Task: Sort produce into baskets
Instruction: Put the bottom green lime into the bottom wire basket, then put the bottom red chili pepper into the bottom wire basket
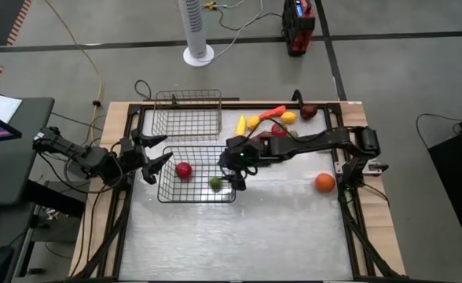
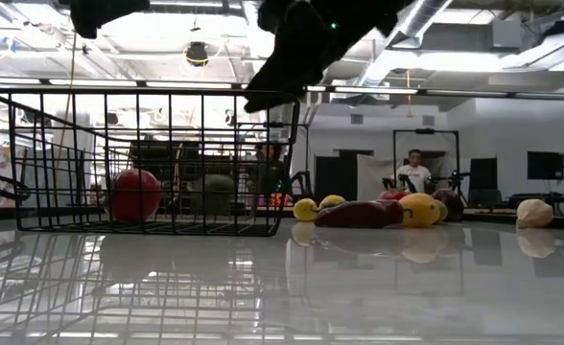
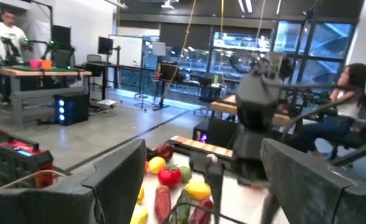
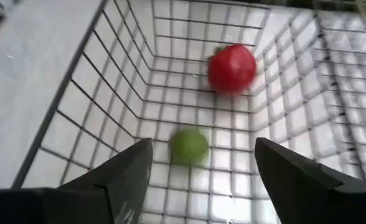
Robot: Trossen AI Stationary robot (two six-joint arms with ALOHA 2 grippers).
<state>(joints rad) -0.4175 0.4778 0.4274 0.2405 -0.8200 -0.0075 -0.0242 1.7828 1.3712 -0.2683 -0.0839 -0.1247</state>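
Observation:
A dark wire basket (image 1: pixel 196 174) stands on the table's near left, with a lighter wire basket (image 1: pixel 188 115) behind it. A red round fruit (image 1: pixel 184 170) and a green round one (image 1: pixel 214 182) lie on the dark basket's floor. They also show in the right wrist view, the red fruit (image 4: pixel 231 68) and the green fruit (image 4: pixel 189 146). My right gripper (image 4: pixel 201 180) is open and empty above the dark basket's right end (image 1: pixel 237 174), over the green fruit. My left gripper (image 1: pixel 162 152) is open and empty at the dark basket's left side.
A pile of produce (image 1: pixel 274 122), yellow, red and orange pieces, lies at the far middle of the table. A dark red piece (image 1: pixel 308 112) lies beside it. An orange round fruit (image 1: pixel 324 182) lies alone at the right. People sit in the room beyond.

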